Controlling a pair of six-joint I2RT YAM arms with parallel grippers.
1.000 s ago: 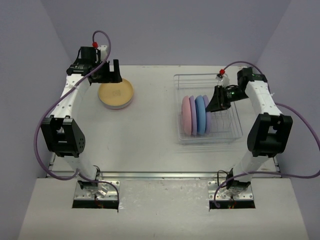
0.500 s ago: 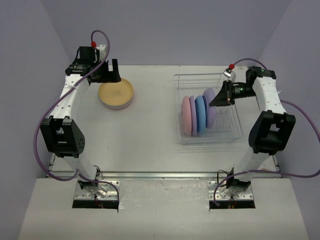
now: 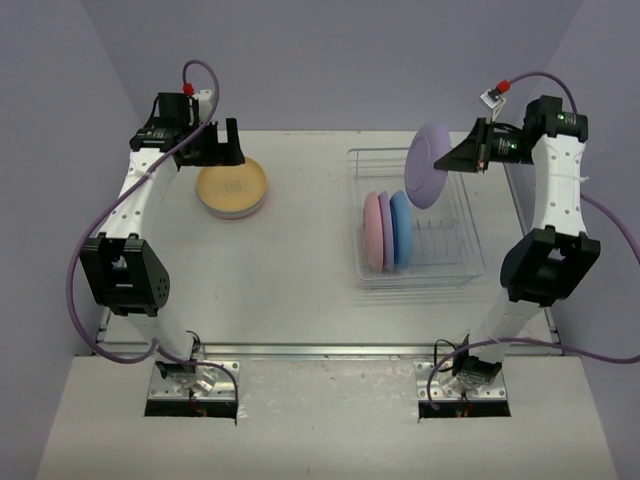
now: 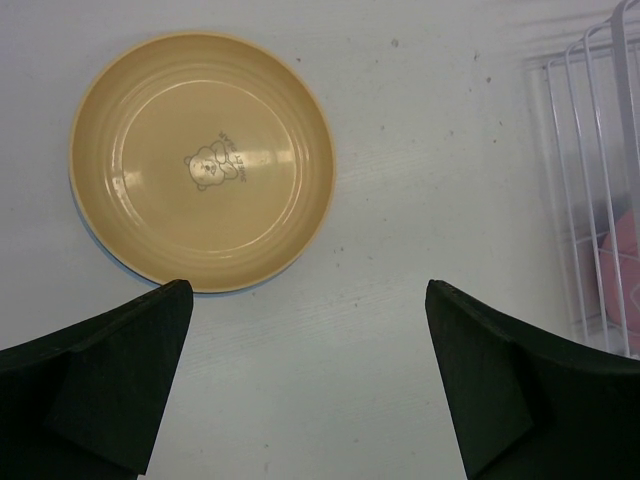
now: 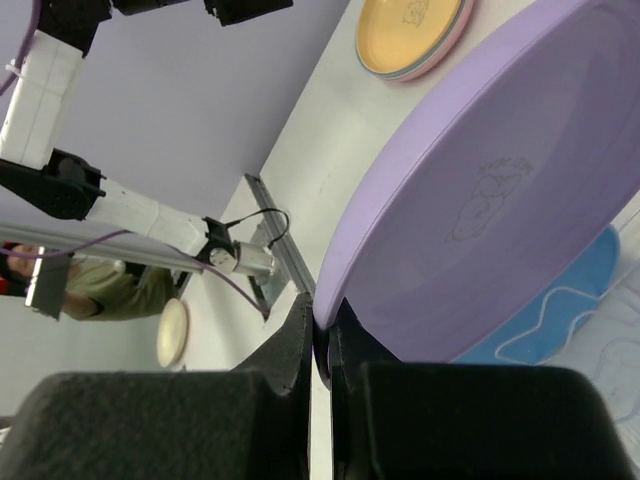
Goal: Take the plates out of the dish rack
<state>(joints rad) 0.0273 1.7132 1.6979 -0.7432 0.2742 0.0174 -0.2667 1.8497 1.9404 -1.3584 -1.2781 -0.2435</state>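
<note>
One lilac plate (image 3: 427, 164) hangs above the dish rack (image 3: 445, 250), rim pinched by right hand (image 5: 322, 330); left hand (image 4: 305, 290) spread wide. Lift-out step; next, probably carry it left of the dish rack and set it down.

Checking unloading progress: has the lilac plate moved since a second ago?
Yes. Held by the right gripper, the lilac plate left its slot beside the blue plate, toward the far end of the rack.
</note>
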